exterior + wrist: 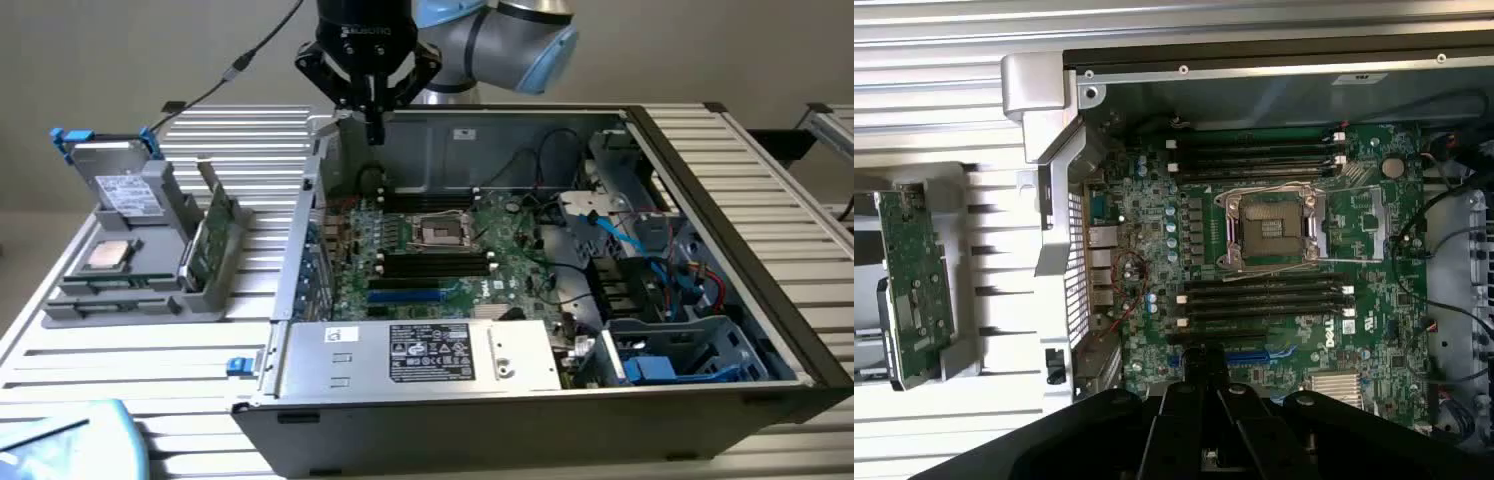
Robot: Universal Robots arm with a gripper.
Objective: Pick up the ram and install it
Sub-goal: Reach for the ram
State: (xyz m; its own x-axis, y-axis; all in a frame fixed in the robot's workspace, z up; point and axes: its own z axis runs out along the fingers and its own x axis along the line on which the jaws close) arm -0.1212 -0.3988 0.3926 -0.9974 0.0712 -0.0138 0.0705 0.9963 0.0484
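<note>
1. Tabletop [134, 350]: pale slatted metal carrying everything listed.
2. Grey holder [80, 305], on the exterior view's left. It contains:
   - a grey boxy drive [123, 190] with blue tabs and a white label, print too small to read;
   - a square silver-topped processor chip [107, 256], lying flat nearer the camera than the drive;
   - the ram [206, 240], a narrow green stick standing on its long edge in a long low slot at the holder's near edge. It sits in the same holder, outside the case wall. It is not gripped and is well apart from the pincer.
3. Open computer case [534, 410], black-framed, just beside the holder.
4. Pincer [375, 128]: black, hanging over the case's rear corner on the holder side. Its fingers are pressed together and hold nothing. In the wrist view the pincer [1204, 352] shows just in front of the motherboard's blue slot.
5. Power supply [514, 355]: silver box along the case's near wall. It carries a black label with white print that is illegible.
6. Motherboard [507, 260]: green, with an empty processor socket [438, 233] and black memory slots on either side of it. In the wrist view a white "DELL" mark [1332, 330] is printed on the board.
7. Robot arm [507, 35]: grey with light-blue joint caps, above the case's rear.
</note>
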